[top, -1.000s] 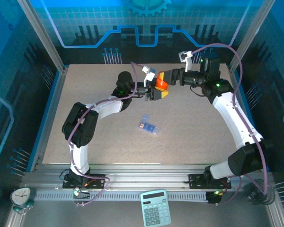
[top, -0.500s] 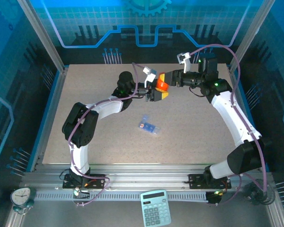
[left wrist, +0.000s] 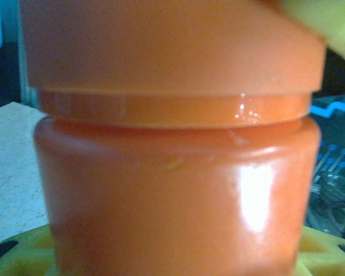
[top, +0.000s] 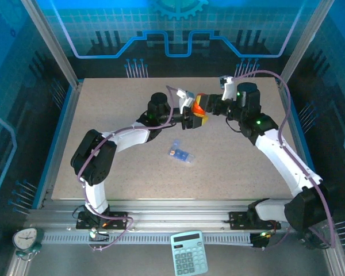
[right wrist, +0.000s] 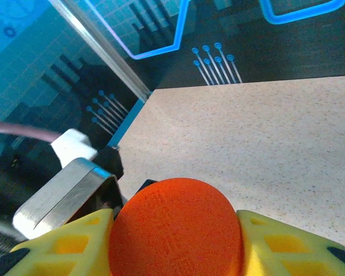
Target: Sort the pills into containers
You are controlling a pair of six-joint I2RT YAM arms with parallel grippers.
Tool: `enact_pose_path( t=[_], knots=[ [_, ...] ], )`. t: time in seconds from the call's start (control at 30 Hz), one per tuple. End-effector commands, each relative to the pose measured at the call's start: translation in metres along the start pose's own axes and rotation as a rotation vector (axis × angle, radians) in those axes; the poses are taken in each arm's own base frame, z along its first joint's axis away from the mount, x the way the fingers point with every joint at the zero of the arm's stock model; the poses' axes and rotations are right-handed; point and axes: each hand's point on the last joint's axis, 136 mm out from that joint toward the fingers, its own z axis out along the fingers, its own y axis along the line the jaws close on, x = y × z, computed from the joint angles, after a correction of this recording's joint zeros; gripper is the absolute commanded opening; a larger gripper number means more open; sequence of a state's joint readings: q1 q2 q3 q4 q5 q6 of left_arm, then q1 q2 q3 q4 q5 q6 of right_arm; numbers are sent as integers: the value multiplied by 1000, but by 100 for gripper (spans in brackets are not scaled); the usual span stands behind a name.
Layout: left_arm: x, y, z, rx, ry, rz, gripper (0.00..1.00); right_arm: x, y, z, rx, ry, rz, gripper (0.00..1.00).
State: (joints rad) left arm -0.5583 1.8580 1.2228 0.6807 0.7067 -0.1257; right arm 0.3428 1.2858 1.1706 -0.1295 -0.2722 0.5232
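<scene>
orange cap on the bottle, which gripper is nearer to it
Right: the right gripper clasps the orange cap; the left gripper holds the bottle by its body, beside the cap.

Translucent blue pill box (top: 180, 153), flat, centre of table (top: 230, 167).

One orange bottle (top: 198, 107). One blue pill box (top: 180, 153) lies on the surface (top: 230, 167) near the bottle. One calculator (top: 189, 253) and one clock (top: 26, 238) sit well apart from the bottle. Two arms: left arm (top: 126, 136), right arm (top: 279, 152).

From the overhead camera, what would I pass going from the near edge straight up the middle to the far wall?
calculator → blue pill box → orange bottle
</scene>
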Motion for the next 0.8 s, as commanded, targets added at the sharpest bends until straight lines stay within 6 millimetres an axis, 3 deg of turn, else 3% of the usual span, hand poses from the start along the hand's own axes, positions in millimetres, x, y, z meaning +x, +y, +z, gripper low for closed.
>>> enact_pose_path(
  t=[0.0,0.23,0.43,0.6,0.77],
  knots=[
    [-61,-14,-6,-96,-146,216,5,29,-15,11,83,43,59,42],
    [-60,-15,-4,-95,-157,208,5,26,-13,10,93,46,47,44],
    [-56,-12,-4,-88,-150,190,5,1,-8,-2,69,31,57,49],
    [-56,-3,-6,-94,-155,158,5,-28,3,-25,16,-13,85,82],
    [-59,0,-12,-81,-166,141,5,-42,8,-57,13,-59,61,90]
  ],
)
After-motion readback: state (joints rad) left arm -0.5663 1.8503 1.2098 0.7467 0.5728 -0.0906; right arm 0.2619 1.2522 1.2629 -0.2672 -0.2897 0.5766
